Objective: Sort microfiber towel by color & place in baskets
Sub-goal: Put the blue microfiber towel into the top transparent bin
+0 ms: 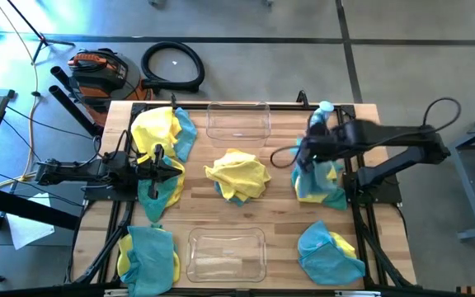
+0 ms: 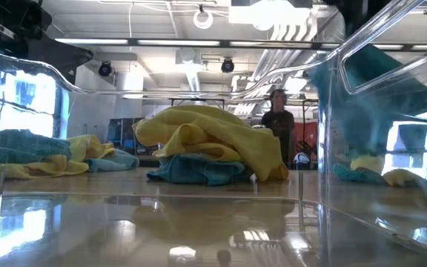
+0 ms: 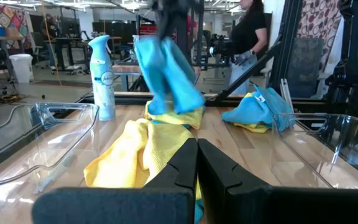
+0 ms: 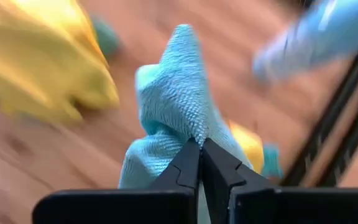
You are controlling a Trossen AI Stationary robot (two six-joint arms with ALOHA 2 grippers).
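My right gripper is over the table's right side, shut on a teal towel that hangs above a teal-and-yellow pile. My left gripper is shut, held level well above a teal-and-yellow pile on the left side. In the left wrist view its fingers point at the centre heap, yellow lying on teal. More towels lie far left, near left and near right. One clear basket stands at the far edge, the other at the near edge. My right gripper pinches a bunched fold of the teal towel between its two fingers. A peak of the cloth stands out past the fingertips. The towel hangs slack below the gripper; whether its lower end still touches the pile beneath, I cannot tell.
A spray bottle stands at the far right of the table, close to my right arm. A person stands in the room beyond the table. Bare wood shows between the centre heap and each basket.
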